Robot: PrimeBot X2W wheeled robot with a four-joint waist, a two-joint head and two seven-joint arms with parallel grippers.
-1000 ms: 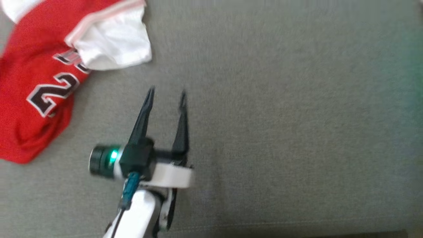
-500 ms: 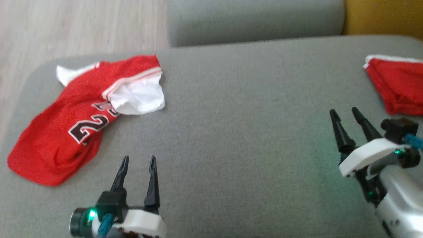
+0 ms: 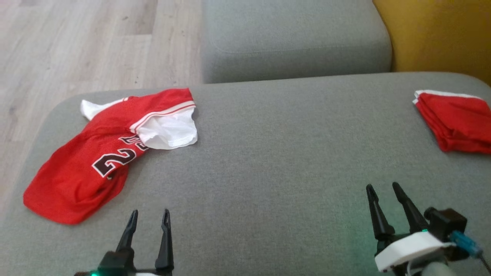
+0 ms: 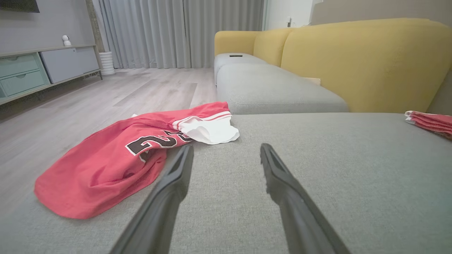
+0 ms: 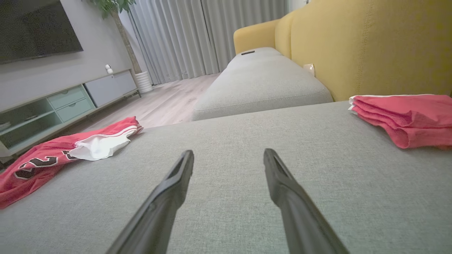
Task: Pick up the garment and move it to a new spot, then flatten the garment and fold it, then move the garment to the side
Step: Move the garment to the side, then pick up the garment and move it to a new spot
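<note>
Left gripper [image 3: 150, 211]: both fingers spread wide, nothing between them, poised over the bare grey cushion [image 3: 276, 161]. Right gripper [image 3: 382, 185] is the same, spread and empty. That's 2 grippers with 2 fingers each. There are 2 red garments: the crumpled jersey [image 3: 84, 168] lies at the cushion's left end, white lining turned out, just ahead of the left fingers. A folded pile [image 3: 452, 122] sits far right, cut off at the head view's edge. The jersey's number is half buried in folds.
</note>
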